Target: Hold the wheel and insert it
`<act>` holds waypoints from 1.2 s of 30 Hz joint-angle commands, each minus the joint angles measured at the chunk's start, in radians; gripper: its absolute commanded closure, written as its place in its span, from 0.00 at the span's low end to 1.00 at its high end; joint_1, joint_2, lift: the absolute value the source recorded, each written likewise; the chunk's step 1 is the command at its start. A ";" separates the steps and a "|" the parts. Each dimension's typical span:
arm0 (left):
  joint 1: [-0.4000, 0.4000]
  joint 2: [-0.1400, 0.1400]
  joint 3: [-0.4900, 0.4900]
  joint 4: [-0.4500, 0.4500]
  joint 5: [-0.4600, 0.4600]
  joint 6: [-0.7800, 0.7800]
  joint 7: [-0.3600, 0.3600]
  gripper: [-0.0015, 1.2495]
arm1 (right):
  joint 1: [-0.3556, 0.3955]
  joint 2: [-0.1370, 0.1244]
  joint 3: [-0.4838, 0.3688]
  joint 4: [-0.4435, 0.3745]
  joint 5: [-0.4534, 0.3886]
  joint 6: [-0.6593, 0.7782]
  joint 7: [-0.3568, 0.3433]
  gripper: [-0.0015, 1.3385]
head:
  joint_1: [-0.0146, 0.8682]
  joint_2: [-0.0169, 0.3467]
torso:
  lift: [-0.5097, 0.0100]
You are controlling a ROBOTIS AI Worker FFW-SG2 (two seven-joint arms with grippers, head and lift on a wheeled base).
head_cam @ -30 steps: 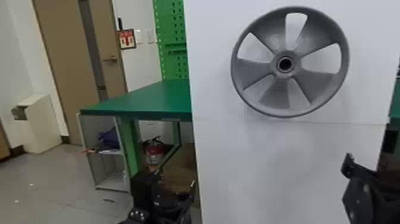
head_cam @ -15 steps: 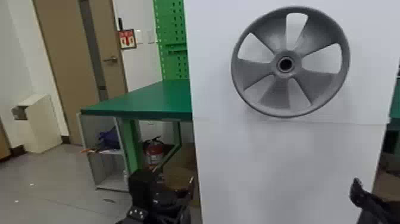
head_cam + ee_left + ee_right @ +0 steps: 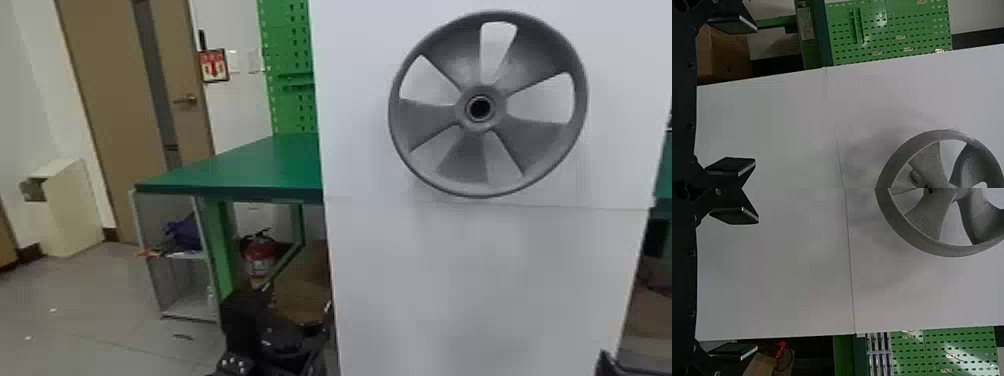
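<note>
The grey spoked wheel [image 3: 531, 129] is up against a white upright panel, its round hub hole facing the head camera. My left gripper [image 3: 285, 336] is low and left of it, near the panel's left edge. At the lower right corner, a small part of my right gripper [image 3: 608, 365] shows, well below the wheel. In the left wrist view, the left gripper [image 3: 743, 96] is open with nothing between its fingers. The right gripper [image 3: 744, 282] also stands open and holds nothing in the right wrist view; the wheel [image 3: 928, 239] lies beyond its fingertips.
The white panel [image 3: 450, 280] has a horizontal seam below the wheel. Behind its left side stands a green table [image 3: 240, 170] with a green pegboard [image 3: 292, 107]. Under the table are a shelf unit [image 3: 187, 305] and a fire extinguisher [image 3: 260, 256].
In the head view, my right gripper has moved down and to the right, mostly out of the picture. The left gripper has shifted only slightly, and the wheel has kept its place.
</note>
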 commanded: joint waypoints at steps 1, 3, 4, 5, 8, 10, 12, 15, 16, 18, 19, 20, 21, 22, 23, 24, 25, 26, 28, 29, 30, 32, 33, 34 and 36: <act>0.000 0.001 -0.008 0.000 0.000 0.001 -0.001 0.08 | 0.021 0.012 -0.002 0.012 0.002 0.000 0.000 0.12 | 0.37 0.90 | 0.05; 0.002 0.001 -0.009 0.000 0.000 0.001 -0.001 0.08 | 0.026 0.017 -0.001 0.020 0.002 -0.002 0.000 0.12 | 0.37 0.90 | 0.05; 0.002 0.001 -0.009 0.000 0.000 0.001 -0.002 0.08 | 0.027 0.018 0.001 0.023 0.002 0.000 0.000 0.12 | 0.37 0.90 | 0.05; 0.002 0.001 -0.011 0.000 0.000 0.001 -0.002 0.08 | 0.029 0.020 0.001 0.024 0.002 0.000 0.000 0.12 | 0.37 0.90 | 0.05; 0.000 0.001 -0.009 0.001 -0.002 -0.001 -0.010 0.08 | 0.029 0.024 0.004 0.027 0.002 -0.002 0.000 0.12 | 0.37 0.90 | 0.05; -0.003 0.001 -0.009 0.000 -0.002 -0.001 -0.013 0.08 | 0.029 0.027 0.004 0.029 0.001 0.000 0.000 0.12 | 0.37 0.90 | 0.05; -0.004 0.001 -0.009 0.000 -0.002 -0.001 -0.015 0.08 | 0.029 0.027 0.005 0.029 0.001 0.000 0.000 0.12 | 0.37 0.90 | 0.05; -0.006 0.001 -0.008 0.001 -0.002 -0.001 -0.016 0.08 | 0.027 0.031 0.008 0.030 -0.001 0.000 0.000 0.12 | 0.37 0.90 | 0.05; -0.006 0.001 -0.008 0.001 -0.002 -0.001 -0.016 0.08 | 0.027 0.032 0.008 0.030 -0.001 0.000 0.000 0.12 | 0.37 0.90 | 0.05; -0.007 0.001 -0.008 0.001 -0.002 -0.001 -0.018 0.08 | 0.027 0.034 0.008 0.030 -0.001 0.000 0.000 0.12 | 0.37 0.90 | 0.05; -0.007 0.001 -0.008 0.001 -0.002 -0.001 -0.018 0.08 | 0.027 0.034 0.008 0.030 -0.001 0.000 0.000 0.12 | 0.37 0.90 | 0.05; -0.007 0.001 -0.008 0.001 -0.002 -0.001 -0.019 0.08 | 0.027 0.034 0.008 0.030 -0.001 0.000 0.001 0.12 | 0.37 0.90 | 0.05; -0.007 0.001 -0.008 0.001 -0.002 -0.001 -0.019 0.08 | 0.027 0.035 0.008 0.030 -0.001 0.000 0.000 0.12 | 0.37 0.90 | 0.05; -0.007 0.001 -0.008 0.001 -0.002 -0.001 -0.019 0.08 | 0.027 0.035 0.010 0.030 0.001 0.000 0.000 0.12 | 0.37 0.90 | 0.05; -0.007 0.001 -0.008 0.001 -0.002 -0.001 -0.019 0.08 | 0.027 0.035 0.010 0.030 0.001 0.000 0.000 0.12 | 0.37 0.90 | 0.05; -0.007 0.001 -0.008 0.001 -0.002 -0.001 -0.019 0.08 | 0.027 0.035 0.010 0.030 0.001 0.000 0.000 0.12 | 0.37 0.90 | 0.05; -0.007 0.001 -0.008 0.001 -0.002 -0.001 -0.019 0.08 | 0.027 0.035 0.010 0.030 0.001 0.000 0.000 0.12 | 0.37 0.90 | 0.05; -0.007 0.001 -0.008 0.001 -0.002 -0.001 -0.019 0.08 | 0.027 0.035 0.011 0.030 0.001 0.000 0.000 0.12 | 0.37 0.90 | 0.05; -0.007 0.001 -0.008 0.001 -0.003 -0.001 -0.019 0.08 | 0.027 0.035 0.011 0.030 0.001 0.000 0.001 0.12 | 0.37 0.90 | 0.05; -0.007 0.001 -0.008 0.001 -0.003 -0.001 -0.019 0.08 | 0.027 0.035 0.011 0.030 0.001 0.000 0.000 0.12 | 0.37 0.90 | 0.05; -0.007 0.001 -0.008 0.001 -0.003 -0.001 -0.021 0.08 | 0.027 0.035 0.011 0.030 0.001 0.000 0.000 0.12 | 0.37 0.90 | 0.05; -0.007 0.001 -0.008 0.001 -0.005 -0.001 -0.022 0.08 | 0.027 0.035 0.011 0.030 0.001 0.000 0.000 0.12 | 0.37 0.90 | 0.05; -0.007 0.001 -0.008 0.001 -0.005 -0.001 -0.022 0.08 | 0.027 0.035 0.011 0.030 0.001 0.000 0.000 0.12 | 0.37 0.90 | 0.05; -0.007 0.001 -0.008 0.001 -0.005 -0.001 -0.022 0.08 | 0.027 0.035 0.011 0.030 0.002 0.000 0.000 0.12 | 0.37 0.90 | 0.05; -0.007 0.001 -0.008 0.001 -0.005 -0.001 -0.022 0.08 | 0.027 0.035 0.013 0.030 0.002 0.000 0.000 0.12 | 0.37 0.90 | 0.05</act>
